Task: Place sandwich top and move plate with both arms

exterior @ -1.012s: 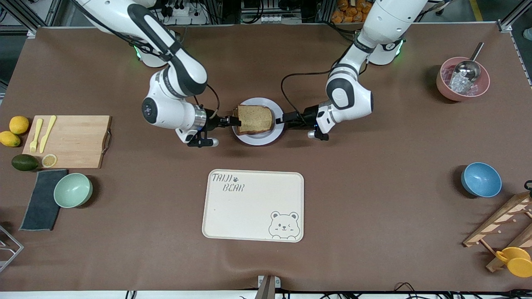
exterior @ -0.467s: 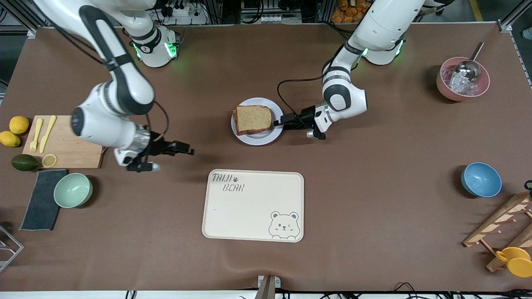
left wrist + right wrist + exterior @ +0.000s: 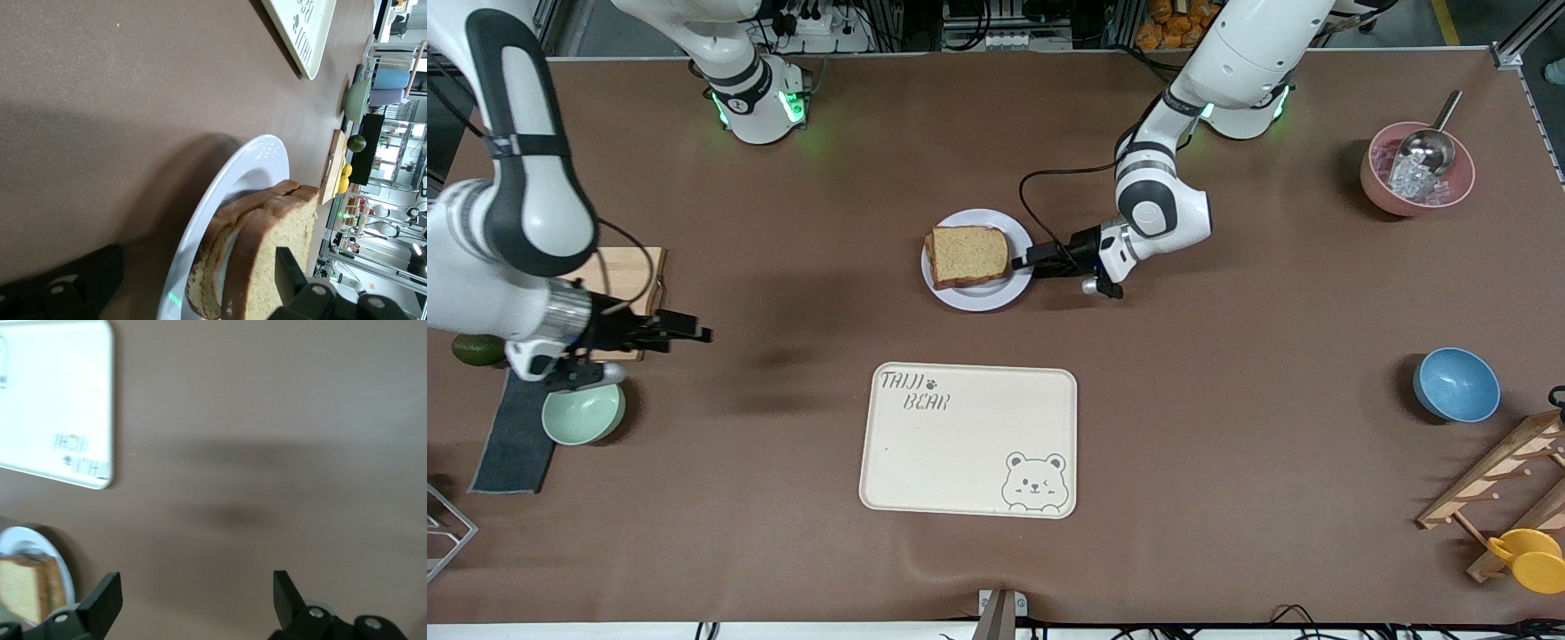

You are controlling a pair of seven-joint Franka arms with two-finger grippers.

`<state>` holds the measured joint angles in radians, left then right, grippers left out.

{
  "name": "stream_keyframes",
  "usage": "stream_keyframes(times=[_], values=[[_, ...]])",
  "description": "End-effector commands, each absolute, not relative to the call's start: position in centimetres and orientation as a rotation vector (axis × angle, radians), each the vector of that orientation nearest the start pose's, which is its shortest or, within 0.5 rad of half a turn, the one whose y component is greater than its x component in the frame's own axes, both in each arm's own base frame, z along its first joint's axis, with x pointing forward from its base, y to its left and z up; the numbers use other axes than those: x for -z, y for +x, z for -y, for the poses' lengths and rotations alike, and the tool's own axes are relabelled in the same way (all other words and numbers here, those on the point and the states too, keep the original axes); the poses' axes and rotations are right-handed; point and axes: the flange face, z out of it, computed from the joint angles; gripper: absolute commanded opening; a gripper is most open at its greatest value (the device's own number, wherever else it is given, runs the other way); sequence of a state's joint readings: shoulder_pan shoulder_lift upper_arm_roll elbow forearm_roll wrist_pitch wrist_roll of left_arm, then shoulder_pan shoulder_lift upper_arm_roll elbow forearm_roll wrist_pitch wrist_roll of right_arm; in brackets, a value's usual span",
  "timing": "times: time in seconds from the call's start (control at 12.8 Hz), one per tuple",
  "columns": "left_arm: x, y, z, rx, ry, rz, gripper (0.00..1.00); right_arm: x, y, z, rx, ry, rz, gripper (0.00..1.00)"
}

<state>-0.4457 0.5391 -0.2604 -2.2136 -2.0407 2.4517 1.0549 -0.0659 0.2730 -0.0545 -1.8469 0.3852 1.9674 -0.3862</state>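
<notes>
Cream tray (image 3: 967, 440) with the bear drawing sits nearest the camera, bare, and I read it as where the plate should end up. My right gripper (image 3: 694, 335) hangs over the table beside the cutting board (image 3: 649, 267) at the right arm's end, fingers spread and carrying nothing, well apart from the plate. Farther up, the plate (image 3: 980, 296) holds the sandwich top (image 3: 969, 254), squared over a lower slice, so the stacking looks done to me. My left gripper (image 3: 1021, 260) sits low at the plate's rim on the left arm's side, jaws wide, gripping nothing yet, lined up for its half of the lift. I judge the right one must come to the rim's free edge.
</notes>
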Motion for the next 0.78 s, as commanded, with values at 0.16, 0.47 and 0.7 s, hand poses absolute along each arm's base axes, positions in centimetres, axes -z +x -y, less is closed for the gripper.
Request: stream_keyframes(times=[0.16, 0.47, 0.7], values=[[-12.2, 37.1, 35.5, 0.062, 2.082, -0.257, 1.0, -46.1, 61.1, 9.5, -0.217, -2.84, 0.173, 1.0], [-12.5, 36.7, 35.7, 0.043, 2.107, -0.271, 0.4, -55.9, 59.8, 8.5, -0.352, -2.973, 0.086, 1.0], [-11.9, 35.7, 35.9, 0.044, 2.148, -0.249, 0.0, -62.6, 56.9, 6.3, -0.273, -3.092, 0.105, 1.0]])
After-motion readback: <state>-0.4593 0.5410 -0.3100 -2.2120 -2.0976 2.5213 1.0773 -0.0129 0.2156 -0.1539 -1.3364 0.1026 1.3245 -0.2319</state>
